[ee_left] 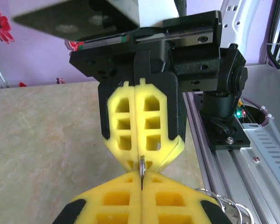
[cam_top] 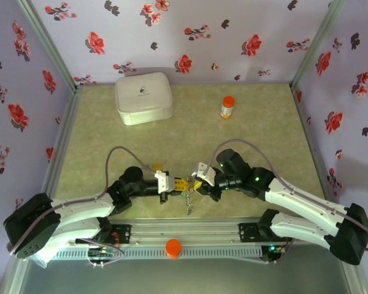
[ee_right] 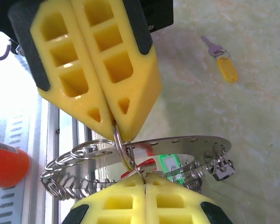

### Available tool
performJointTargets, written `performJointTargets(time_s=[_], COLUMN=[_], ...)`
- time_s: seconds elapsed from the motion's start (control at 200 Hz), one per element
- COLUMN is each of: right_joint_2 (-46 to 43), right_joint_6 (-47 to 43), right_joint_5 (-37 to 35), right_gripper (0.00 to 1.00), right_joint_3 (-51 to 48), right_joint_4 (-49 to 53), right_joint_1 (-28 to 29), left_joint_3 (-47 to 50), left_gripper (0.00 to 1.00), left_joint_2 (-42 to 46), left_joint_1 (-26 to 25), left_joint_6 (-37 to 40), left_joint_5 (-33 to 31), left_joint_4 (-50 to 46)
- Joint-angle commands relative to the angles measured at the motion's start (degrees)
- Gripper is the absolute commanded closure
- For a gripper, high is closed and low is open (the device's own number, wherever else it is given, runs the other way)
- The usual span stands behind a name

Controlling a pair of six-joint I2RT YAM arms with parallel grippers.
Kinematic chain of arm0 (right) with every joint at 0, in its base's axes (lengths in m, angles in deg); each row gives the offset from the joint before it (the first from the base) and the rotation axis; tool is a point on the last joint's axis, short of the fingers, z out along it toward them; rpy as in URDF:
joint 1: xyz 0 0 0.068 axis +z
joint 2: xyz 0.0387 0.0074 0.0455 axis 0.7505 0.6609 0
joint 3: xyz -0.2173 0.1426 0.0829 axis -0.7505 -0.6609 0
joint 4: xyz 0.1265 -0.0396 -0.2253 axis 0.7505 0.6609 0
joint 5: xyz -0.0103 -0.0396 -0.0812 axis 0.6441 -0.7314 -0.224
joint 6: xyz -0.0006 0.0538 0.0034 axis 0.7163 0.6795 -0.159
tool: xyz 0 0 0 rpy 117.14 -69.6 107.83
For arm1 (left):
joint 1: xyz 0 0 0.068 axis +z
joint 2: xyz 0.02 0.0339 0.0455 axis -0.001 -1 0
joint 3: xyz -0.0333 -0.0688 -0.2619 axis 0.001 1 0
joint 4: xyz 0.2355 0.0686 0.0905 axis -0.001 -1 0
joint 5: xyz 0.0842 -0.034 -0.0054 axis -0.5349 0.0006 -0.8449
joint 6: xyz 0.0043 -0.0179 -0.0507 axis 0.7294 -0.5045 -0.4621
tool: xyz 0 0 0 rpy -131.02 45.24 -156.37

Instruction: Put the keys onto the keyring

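A thin wire loop (ee_right: 117, 142) is being pinched well above the tabletop. The left claw (ee_right: 117, 122) and the right claw (ee_right: 143, 178) are each being clamped together on it, tip to tip. The keyring (ee_right: 186, 141) is being carried just beside it, with a green-tagged key (ee_right: 170, 164). The loop is best being eased apart by a small twist, not a pull. A yellow-tagged key (ee_right: 222, 63) is lying apart, farther out. The loop's split is being hidden by the pads, and the remaining keys cannot be made out clearly.
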Motion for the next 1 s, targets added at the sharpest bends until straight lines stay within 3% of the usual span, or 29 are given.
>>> performJointTargets(time_s=[0.0,0.11,0.305,0.435,0.81,1.0], right_joint_2=[1.6,1.29,-3.13,-4.7,-1.77,-0.99], right_joint_6=[-1.87,-2.15,-1.12,0.38,0.79,1.29], right_joint_5=[-0.64,-0.97,-1.95,0.88,2.08,2.15], right_gripper=[1.0,0.98,0.76,0.74,0.83,1.0], right_joint_3=[2.51,2.58,0.78,-0.34,0.31,0.98], right_joint_4=[1.52,1.83,0.7,-1.84,-4.36,-4.33], right_joint_1=[0.02,0.09,0.03,0.1,0.04,0.04], left_joint_3=[-0.66,-0.79,-0.31,-0.21,-0.77,-0.73], left_gripper=[1.0,1.0,1.0,1.0,1.0,1.0], left_joint_2=[-0.47,-0.88,-1.04,-1.37,-2.19,-2.62], left_joint_1=[0.09,0.09,0.05,0.09,0.18,0.27], left_joint_6=[-0.5,-0.55,-0.75,-0.57,-0.38,-0.2], left_joint_5=[0.37,0.51,0.56,0.54,0.61,0.06], left_joint_4=[5.39,5.82,5.85,5.99,6.79,6.79])
